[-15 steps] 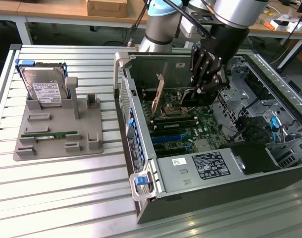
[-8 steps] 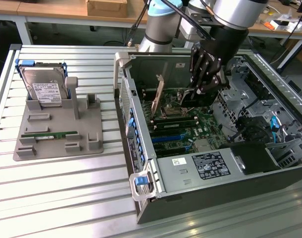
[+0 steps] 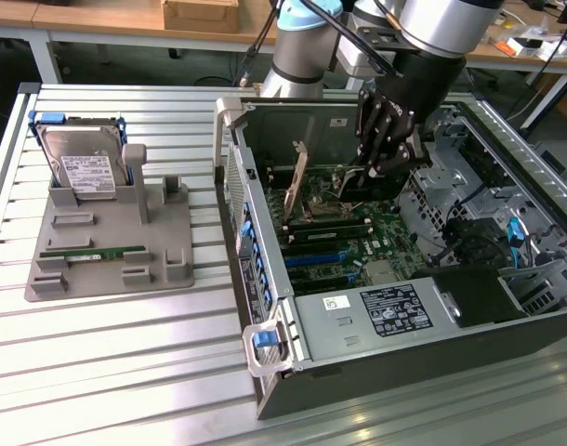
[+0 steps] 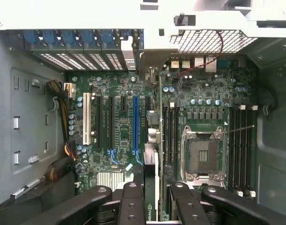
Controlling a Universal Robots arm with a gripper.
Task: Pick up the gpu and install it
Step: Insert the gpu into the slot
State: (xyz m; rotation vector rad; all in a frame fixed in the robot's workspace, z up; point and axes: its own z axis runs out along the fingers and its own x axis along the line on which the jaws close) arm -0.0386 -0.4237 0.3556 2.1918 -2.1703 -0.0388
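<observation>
Dark gpu [image 4: 158,154] apparently between gripper [image 4: 154,187] fingers.

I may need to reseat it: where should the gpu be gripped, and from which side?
Probably its long top edge, pinched across the thin board, from straight above: the gpu stands on edge in the case, over the motherboard.

Silver-grey arm [image 3: 441,23] with blue joint cap, black cables; black linked end effector [image 3: 381,153].
</observation>
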